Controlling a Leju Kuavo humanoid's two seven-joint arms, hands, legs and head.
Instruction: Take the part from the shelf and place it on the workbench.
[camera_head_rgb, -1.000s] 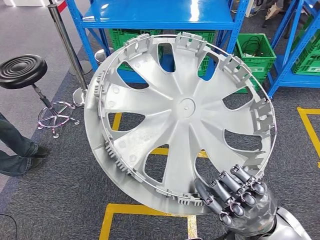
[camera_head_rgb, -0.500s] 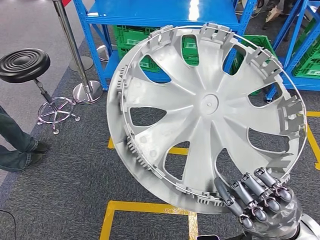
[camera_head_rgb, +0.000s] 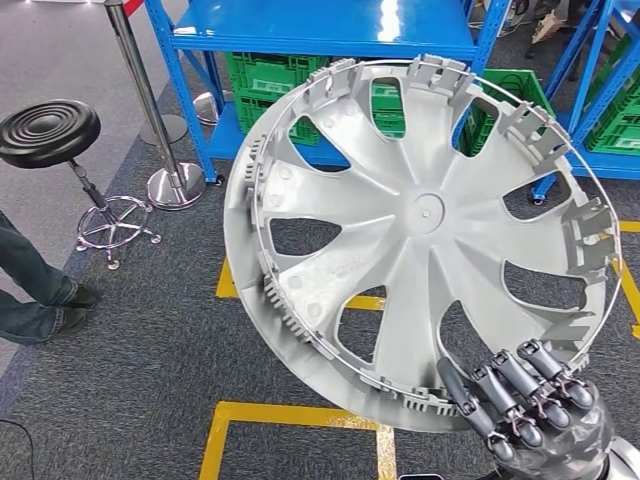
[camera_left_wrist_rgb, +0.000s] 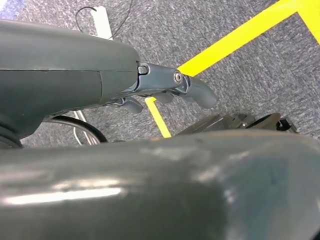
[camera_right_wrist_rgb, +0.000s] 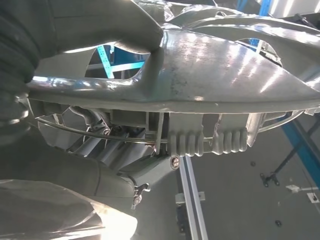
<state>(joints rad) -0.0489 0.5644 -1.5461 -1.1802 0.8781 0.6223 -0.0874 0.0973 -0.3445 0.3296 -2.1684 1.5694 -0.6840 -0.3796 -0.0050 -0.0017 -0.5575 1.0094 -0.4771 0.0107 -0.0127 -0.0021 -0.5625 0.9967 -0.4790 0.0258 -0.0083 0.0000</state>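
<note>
My right robot hand (camera_head_rgb: 540, 410) clamps the rim of the part (camera_head_rgb: 423, 235), which stands tilted above it, off the shelf (camera_head_rgb: 317, 25). Next I carry it to the worktop. Left robot hand (camera_left_wrist_rgb: 166, 90): empty.

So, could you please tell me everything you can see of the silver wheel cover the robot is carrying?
The wheel cover is a large round disc that looks like silver-grey plastic, with curved spokes, cut-out windows and a small hub at its centre. Its inner side faces the head camera, showing clips, ribbed tabs and a thin wire ring around the rim. It is tilted, held up above the grey carpet in front of the blue shelf. The right robot hand grips its lower rim, dark fingers lying over the edge.
</note>
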